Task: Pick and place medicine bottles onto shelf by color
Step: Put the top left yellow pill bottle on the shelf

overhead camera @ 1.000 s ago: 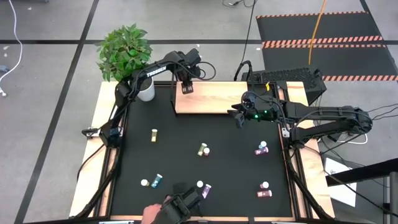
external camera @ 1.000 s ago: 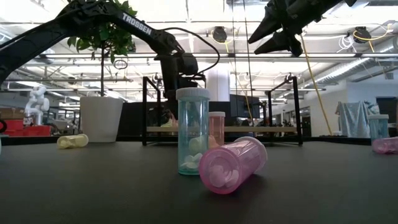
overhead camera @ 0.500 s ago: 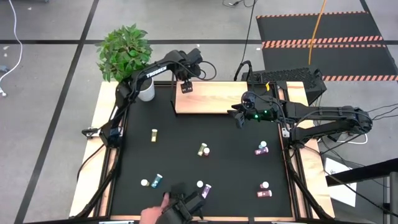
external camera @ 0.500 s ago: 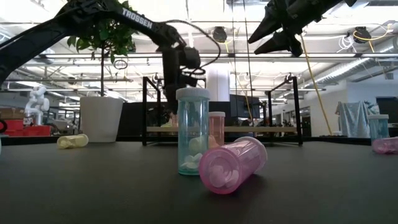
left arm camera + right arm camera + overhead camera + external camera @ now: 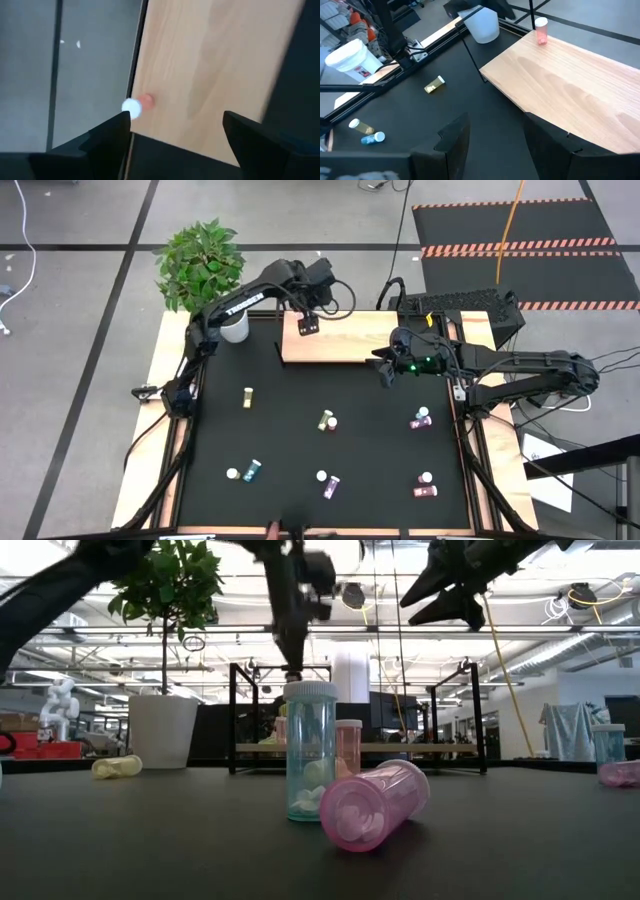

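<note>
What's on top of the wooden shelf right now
One pink bottle with a white cap stands upright near a corner of the shelf. The open left gripper hangs above it. In the high view the arm covers that corner.

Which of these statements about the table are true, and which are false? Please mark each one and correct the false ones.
1. A pink bottle stands upright on the shelf. True.
2. The left claw is clamped on the pink bottle. False: its fingers are open and the bottle stands free below it.
3. The right claw hangs above the table by the shelf's right end, holding nothing. True.
4. The plant pot sits on the shelf. False: it stands off the shelf, at the table's far left corner.
5. A yellow bottle lies on the black table. True.
</note>
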`<state>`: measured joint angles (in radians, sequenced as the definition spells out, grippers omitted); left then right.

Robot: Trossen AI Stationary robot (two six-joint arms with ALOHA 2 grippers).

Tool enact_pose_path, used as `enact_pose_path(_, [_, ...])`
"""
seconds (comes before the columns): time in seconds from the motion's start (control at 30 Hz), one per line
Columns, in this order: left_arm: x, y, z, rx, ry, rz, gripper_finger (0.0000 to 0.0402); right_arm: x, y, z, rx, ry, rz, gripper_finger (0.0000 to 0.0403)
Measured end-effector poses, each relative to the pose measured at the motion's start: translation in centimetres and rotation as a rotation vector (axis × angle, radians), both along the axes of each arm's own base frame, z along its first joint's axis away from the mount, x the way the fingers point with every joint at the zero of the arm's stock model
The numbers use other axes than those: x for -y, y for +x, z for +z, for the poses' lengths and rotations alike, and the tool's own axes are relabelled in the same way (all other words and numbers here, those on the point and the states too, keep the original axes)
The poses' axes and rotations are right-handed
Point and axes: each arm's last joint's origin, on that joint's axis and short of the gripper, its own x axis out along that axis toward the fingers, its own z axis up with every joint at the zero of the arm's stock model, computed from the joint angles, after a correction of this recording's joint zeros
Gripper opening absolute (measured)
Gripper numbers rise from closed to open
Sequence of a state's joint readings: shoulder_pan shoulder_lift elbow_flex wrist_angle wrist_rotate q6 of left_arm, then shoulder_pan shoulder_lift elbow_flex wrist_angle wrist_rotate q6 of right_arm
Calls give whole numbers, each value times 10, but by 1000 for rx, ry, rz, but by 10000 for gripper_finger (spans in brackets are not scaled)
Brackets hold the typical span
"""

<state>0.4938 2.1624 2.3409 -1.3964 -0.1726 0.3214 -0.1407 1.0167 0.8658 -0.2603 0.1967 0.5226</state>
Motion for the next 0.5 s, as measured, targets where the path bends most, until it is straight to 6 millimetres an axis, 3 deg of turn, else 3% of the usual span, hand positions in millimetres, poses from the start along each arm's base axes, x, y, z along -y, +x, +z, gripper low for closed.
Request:
enact_pose_path(0.27, [60,-25,57,161,-62,211,319,4,-6,6,25,-7,65,178])
enact_pose_path(0.5, [123,-45,79,248,-220,451,319,3,-11,9,39,7,103,178])
